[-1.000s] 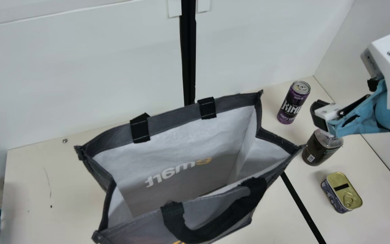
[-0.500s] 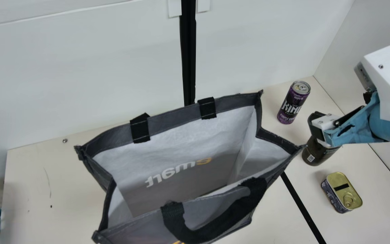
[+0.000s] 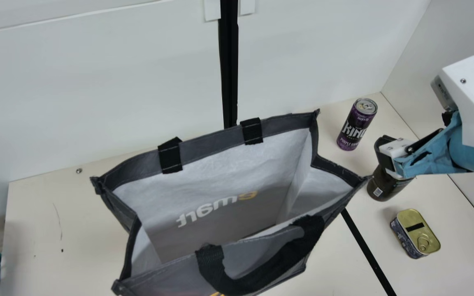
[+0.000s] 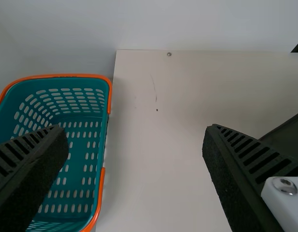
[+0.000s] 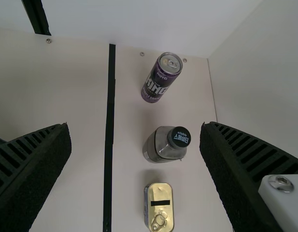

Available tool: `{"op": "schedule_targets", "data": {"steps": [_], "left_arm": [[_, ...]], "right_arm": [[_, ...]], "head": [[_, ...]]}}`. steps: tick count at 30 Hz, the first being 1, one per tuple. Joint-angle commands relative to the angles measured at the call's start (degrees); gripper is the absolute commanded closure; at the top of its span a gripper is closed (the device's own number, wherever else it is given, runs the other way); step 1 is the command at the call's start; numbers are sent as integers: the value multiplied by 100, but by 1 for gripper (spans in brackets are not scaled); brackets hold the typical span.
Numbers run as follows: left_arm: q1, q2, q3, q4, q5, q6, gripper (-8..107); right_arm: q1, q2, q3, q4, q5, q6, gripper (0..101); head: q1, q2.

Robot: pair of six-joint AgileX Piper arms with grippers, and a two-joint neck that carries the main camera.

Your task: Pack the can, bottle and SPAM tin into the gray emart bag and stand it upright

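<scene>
A teal basket (image 4: pixel 91 116) with orange handles (image 4: pixel 102 186) sits by the cream table (image 4: pixel 163 145), which a black strip (image 5: pixel 109 121) crosses.

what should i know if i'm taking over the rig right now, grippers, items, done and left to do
Right gripper: open, holding nothing, well above the bottle.
Left gripper: open, holding nothing, near the teal basket.
Items: the can, bottle and SPAM tin are on the table at the right of the bag, the bottle between the other two.
Done: the bag stands upright, mouth open; none of the three is packed.
Left: put all three in and leave the bag upright.
</scene>
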Motion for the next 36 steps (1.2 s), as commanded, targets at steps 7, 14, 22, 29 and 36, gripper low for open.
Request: {"op": "schedule_targets", "data": {"steps": [7, 14, 22, 29, 36], "left_arm": [[0, 0, 0, 0, 0, 0, 9], [0, 0, 0, 0, 0, 0, 9], [-29, 8, -7, -8, -15, 18, 9], [-161, 57, -91, -90, -63, 151, 9], [-227, 186, -311, -251, -80, 281, 9]], "right_arm": [[0, 0, 0, 0, 0, 0, 6], [0, 0, 0, 0, 0, 0, 6], [0, 0, 0, 0, 0, 0, 6], [0, 0, 0, 0, 0, 0, 6], [0, 0, 0, 0, 0, 0, 6]], "head": [[-130, -5], [-130, -5], [-130, -5], [-130, -5], [-130, -5]]}}
